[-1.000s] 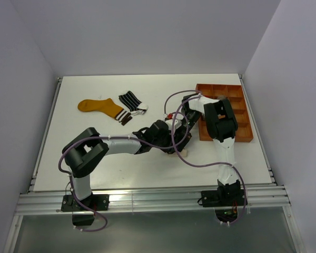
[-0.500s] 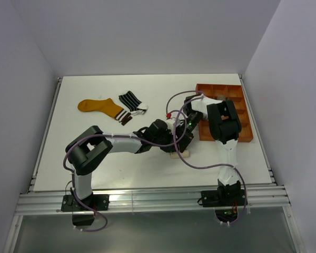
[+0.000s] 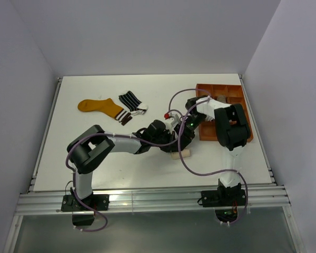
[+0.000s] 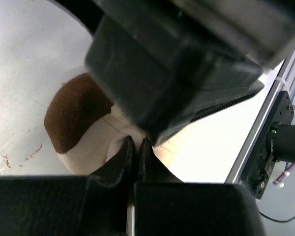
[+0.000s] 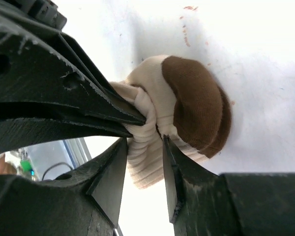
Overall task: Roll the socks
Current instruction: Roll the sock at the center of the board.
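Note:
A rolled cream sock [image 3: 183,153] with a brown toe [image 4: 73,115] lies on the table near the middle. My left gripper [image 4: 136,142] is shut on a fold of its cream fabric. From the other side my right gripper [image 5: 143,145] stands open, its fingers [image 5: 173,162] straddling the ribbed cuff of the same sock [image 5: 196,98]. In the top view both grippers, left [image 3: 174,143] and right [image 3: 185,135], meet over the bundle and hide most of it. A mustard-yellow sock [image 3: 99,106] and a black sock with white stripes [image 3: 130,99] lie flat at the back left.
An orange-brown compartment tray [image 3: 241,138] stands at the right, under the right arm's elbow. Purple cables [image 3: 192,164] loop over the table in front of the bundle. The table's front rail [image 3: 147,197] runs along the near edge.
My left gripper has shut on the cream sock. The right gripper's jaws have spread apart around the cuff. The right arm's elbow has swung to the right, over the tray.

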Controlling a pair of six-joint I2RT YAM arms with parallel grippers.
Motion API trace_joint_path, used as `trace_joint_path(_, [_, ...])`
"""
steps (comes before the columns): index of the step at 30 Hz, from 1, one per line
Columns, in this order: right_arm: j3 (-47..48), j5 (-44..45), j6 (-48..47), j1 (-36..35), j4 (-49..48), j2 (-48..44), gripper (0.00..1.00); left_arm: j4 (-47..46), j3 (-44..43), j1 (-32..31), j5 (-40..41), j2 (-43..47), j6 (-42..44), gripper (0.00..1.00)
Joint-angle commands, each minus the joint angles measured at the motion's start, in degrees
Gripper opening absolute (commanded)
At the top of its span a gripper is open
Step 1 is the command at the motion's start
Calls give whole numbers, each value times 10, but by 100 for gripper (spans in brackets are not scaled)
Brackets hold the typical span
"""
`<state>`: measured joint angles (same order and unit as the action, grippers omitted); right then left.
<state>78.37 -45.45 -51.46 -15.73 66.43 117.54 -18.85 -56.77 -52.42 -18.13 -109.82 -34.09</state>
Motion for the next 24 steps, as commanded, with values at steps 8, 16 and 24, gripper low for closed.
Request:
trace_joint_path(8, [-24,-3,7,48,-71,-99,45,94,32,-7,-18,-65,-33,0])
trace_joint_path(16, [-82,-7,-4,79,-109,-190,46,127,11,15,-49,-87,-55,0])
trace_joint_path(24, [-229,31,-67,84,-214,-352,54,246,-40,60,-142,-125,-63,0])
